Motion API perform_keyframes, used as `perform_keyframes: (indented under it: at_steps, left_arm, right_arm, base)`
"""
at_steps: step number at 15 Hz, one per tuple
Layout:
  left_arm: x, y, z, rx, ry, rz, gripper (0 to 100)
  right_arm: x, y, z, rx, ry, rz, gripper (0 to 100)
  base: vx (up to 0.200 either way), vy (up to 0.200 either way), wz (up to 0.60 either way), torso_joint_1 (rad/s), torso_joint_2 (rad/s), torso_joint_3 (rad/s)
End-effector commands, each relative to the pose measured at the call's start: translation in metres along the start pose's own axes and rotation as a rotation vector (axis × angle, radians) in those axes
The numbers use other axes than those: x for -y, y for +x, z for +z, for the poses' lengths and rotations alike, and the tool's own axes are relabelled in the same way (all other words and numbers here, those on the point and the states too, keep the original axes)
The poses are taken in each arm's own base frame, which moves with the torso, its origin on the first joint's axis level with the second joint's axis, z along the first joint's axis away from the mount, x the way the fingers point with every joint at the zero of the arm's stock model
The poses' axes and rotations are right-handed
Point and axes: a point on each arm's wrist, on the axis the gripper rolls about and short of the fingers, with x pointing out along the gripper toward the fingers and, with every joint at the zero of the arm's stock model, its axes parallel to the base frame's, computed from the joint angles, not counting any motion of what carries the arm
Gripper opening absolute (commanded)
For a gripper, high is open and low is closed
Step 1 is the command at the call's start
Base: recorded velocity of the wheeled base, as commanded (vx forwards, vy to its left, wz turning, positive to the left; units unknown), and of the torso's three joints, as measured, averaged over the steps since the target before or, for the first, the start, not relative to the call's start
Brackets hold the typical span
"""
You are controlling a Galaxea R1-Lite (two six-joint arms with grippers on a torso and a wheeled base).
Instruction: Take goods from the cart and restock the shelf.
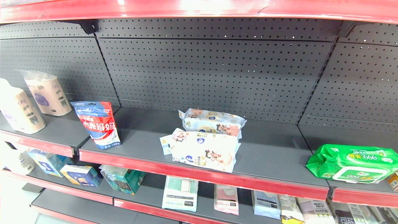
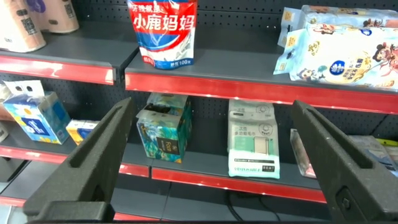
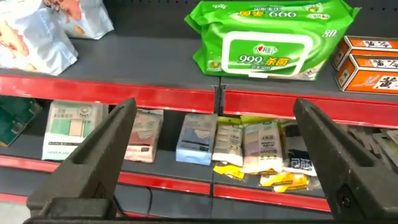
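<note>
Both sets of jaws are released right now. The left jaws are spread wide with nothing between them, and so are the right jaws. Each pair sits in front of the shelf [image 1: 273, 161] rather than on anything.

The goods on the middle board, going by the head view:
- Two cartoon-print wipe packs are dead centre. The front pack [image 1: 205, 151] lies flat near the red lip, and the back pack [image 1: 213, 122] is at its 12 o'clock, touching or overlapping it.
- A red and blue pouch [image 1: 99, 124] stands upright at 9 o'clock from those packs, well apart from them and close to the front edge.
- Further out at 9 to 10 o'clock, on the next board over, there are two wrapped paper roll packs [image 1: 48, 93], one behind the other.
- A green wipes pack [image 1: 354, 163] lies flat at 3 o'clock, on the right-hand board.
- Orange boxes [image 3: 370, 62], one behind the other, sit just beside the green pack on its far side.

On the board below, a teal box [image 2: 163, 134] is at roughly 6 o'clock from the pouch. A white and green pack [image 2: 254, 140] is just beside it. Under the green wipes there's a row of small flat packets [image 3: 242, 146], packed close together.
</note>
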Motion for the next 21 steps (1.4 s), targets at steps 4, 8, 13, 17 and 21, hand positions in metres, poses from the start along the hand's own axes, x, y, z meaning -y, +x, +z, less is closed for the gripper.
perform_keyframes:
  at_steps: [4, 8, 13, 17, 21]
  left_arm:
    - [0.0, 0.0, 0.0, 0.0, 0.0, 0.0, 100]
    - [0.0, 0.0, 0.0, -0.001, 0.0, 0.0, 100]
    - [0.0, 0.0, 0.0, -0.003, 0.018, -0.016, 100]
    - [0.0, 0.006, 0.075, 0.013, -0.029, -0.034, 100]
    - [-0.013, 0.114, 0.156, -0.26, -0.06, 0.263, 100]
  right_arm:
    - [0.0, 0.0, 0.0, -0.005, 0.002, 0.0, 100]
    - [0.0, 0.0, 0.0, -0.005, -0.001, 0.0, 100]
    - [0.0, 0.0, 0.0, -0.005, 0.001, 0.0, 100]
    - [0.0, 0.0, 0.0, -0.004, 0.0, 0.0, 100]
    - [0.0, 0.0, 0.0, -0.004, 0.0, 0.0, 100]
  base:
    - [0.0, 0.0, -0.45, 0.001, 0.0, 0.001]
    - [0.0, 0.0, -0.6, 0.008, 0.0, -0.001]
    - [0.0, 0.0, -0.12, -0.001, 0.0, 0.0]
    - [0.0, 0.0, 0.0, 0.0, 0.0, 0.0]
    - [0.0, 0.0, 0.0, 0.0, 0.0, 0.0]
